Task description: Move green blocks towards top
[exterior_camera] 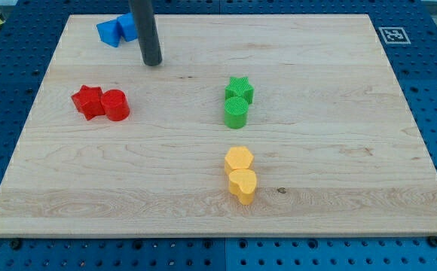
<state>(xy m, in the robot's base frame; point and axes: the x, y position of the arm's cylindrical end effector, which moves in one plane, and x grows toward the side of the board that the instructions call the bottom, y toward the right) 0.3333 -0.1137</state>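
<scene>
The tip (152,63) rests on the counter (339,150) at the view's upper left, touching nothing (a plain rod with no hand, so nothing opens or holds). The blue blocks (117,30) sit just up-left of it. The green star (239,89) and green cylinder (236,113), touching, lie well off to its lower right. Best approach, likely: circle beneath the cylinder, then push straight up so both travel together, avoiding the yellow blocks (240,173) and the red pair (101,103).

Rod (145,30) cut off by view's top; it hides pt of the blue blocks (117,30).
</scene>
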